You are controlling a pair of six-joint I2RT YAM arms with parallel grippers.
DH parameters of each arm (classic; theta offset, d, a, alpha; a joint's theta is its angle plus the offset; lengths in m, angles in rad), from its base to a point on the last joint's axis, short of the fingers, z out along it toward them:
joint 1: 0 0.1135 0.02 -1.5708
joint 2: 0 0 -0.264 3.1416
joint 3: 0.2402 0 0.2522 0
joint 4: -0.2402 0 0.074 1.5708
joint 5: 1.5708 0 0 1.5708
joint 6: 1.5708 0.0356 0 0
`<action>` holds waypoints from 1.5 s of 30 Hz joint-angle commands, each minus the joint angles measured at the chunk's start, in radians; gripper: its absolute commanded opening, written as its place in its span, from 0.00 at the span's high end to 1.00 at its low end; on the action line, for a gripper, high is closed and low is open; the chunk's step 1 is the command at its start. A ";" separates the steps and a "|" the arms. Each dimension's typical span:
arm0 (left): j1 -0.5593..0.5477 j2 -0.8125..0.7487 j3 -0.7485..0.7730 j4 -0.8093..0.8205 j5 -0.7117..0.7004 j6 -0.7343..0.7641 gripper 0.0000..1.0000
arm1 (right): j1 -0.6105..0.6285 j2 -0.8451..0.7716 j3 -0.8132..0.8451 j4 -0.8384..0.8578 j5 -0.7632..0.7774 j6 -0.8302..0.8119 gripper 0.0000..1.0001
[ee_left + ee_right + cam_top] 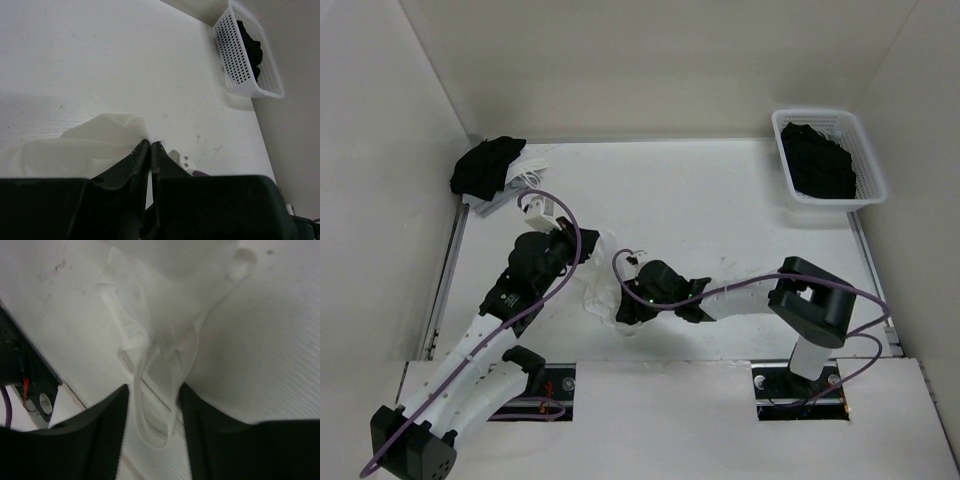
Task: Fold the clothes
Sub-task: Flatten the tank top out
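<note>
White bench [720, 230] is carrying the camisole [602, 290] near its front edge, bunched between the two arms. Its long axis is running from the left end effector [151, 146] toward the right end effector [152, 389]. The left one is pinching almost shut, seemingly on a fabric edge. The right one is partly open and closing, gripping nothing, directly over the strap end, so it is nearer the next grasp. Thin straps [150, 435] are looping between its fingers.
</note>
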 commanded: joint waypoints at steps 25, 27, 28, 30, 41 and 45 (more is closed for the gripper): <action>-0.076 -0.212 -0.145 -0.027 -0.010 -0.063 0.80 | -0.035 -0.694 0.369 -0.436 0.222 -0.159 0.99; -0.162 -0.207 -0.196 0.074 -0.030 -0.060 0.66 | -0.098 -0.631 0.374 -0.402 0.199 -0.161 0.99; -0.204 -0.203 -0.220 0.114 -0.052 -0.052 0.61 | -0.142 -0.584 0.378 -0.387 0.187 -0.162 0.99; -0.273 -0.169 -0.244 0.152 -0.086 -0.038 0.57 | -0.233 -0.501 0.397 -0.378 0.154 -0.155 0.99; -0.425 0.147 -0.253 0.280 -0.191 0.051 0.51 | -0.544 -0.031 0.650 -0.255 0.142 -0.099 0.53; -0.459 0.231 -0.236 0.321 -0.213 0.066 0.50 | -0.537 -0.080 0.546 -0.308 0.107 -0.147 0.37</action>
